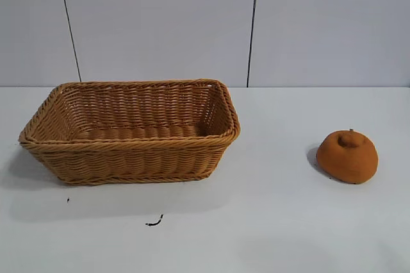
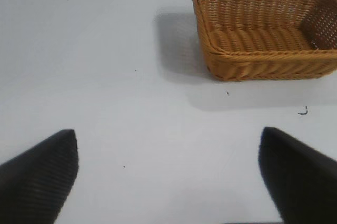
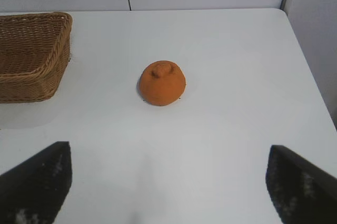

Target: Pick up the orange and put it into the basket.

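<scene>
The orange (image 1: 347,156), a dull brownish-orange dome with a small nub on top, sits on the white table at the right. It also shows in the right wrist view (image 3: 162,82), well ahead of my right gripper (image 3: 169,153), which is open and empty above bare table. The wicker basket (image 1: 131,148) stands empty at the left. It also shows in the left wrist view (image 2: 266,56) and, partly, in the right wrist view (image 3: 31,58). My left gripper (image 2: 169,140) is open and empty, some way from the basket. Neither arm shows in the exterior view.
A small dark squiggle (image 1: 154,222) and a dot (image 1: 68,200) mark the table in front of the basket. A grey panelled wall stands behind. The table's edge (image 3: 310,71) runs beyond the orange in the right wrist view.
</scene>
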{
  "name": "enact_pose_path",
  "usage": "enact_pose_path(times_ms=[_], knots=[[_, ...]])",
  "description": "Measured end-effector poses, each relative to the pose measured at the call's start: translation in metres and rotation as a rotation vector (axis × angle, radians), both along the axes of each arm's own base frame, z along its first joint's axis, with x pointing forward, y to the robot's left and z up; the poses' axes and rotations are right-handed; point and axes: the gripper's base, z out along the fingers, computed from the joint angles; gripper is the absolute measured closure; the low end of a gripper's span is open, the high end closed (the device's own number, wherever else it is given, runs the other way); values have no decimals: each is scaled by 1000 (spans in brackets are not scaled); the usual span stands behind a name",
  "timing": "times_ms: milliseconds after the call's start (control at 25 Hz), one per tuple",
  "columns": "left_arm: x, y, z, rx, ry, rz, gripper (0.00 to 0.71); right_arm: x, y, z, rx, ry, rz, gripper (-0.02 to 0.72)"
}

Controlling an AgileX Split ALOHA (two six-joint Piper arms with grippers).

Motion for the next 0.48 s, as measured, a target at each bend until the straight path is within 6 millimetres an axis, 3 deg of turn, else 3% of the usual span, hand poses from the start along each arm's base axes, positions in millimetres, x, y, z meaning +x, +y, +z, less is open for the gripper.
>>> enact_pose_path(times_ms=[360, 480], knots=[[0, 0, 0, 0, 0, 0, 44, 0, 0, 0, 0, 1, 0, 10], [0, 0, 0, 0, 0, 0, 44, 8, 0, 5, 0, 41, 0, 10]])
